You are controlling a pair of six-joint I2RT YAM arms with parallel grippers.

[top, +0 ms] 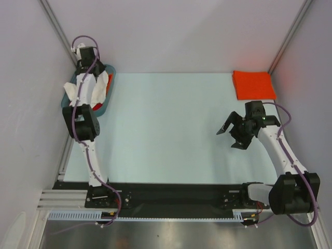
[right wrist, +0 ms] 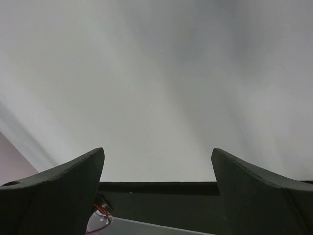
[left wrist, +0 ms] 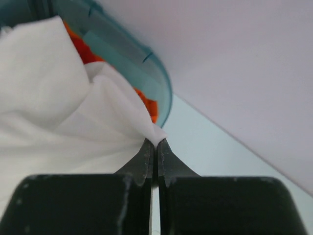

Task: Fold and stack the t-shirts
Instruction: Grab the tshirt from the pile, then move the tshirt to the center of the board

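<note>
A white t-shirt point(top: 98, 85) hangs out of the teal basket point(top: 109, 83) at the back left. My left gripper point(top: 85, 65) is shut on a fold of it; the left wrist view shows the white cloth point(left wrist: 58, 117) pinched between the closed left gripper point(left wrist: 155, 147). Orange-red cloth point(left wrist: 80, 46) lies under it in the basket point(left wrist: 161, 88). A folded orange-red t-shirt point(top: 253, 84) lies at the back right corner. My right gripper point(top: 232, 137) is open and empty above the table; in the right wrist view the right gripper point(right wrist: 157, 161) points at the bare table top.
Grey walls close in the table point(top: 166, 129) on the left, back and right. The basket sits against the left wall. The arm bases and a black rail point(top: 171, 199) run along the near edge.
</note>
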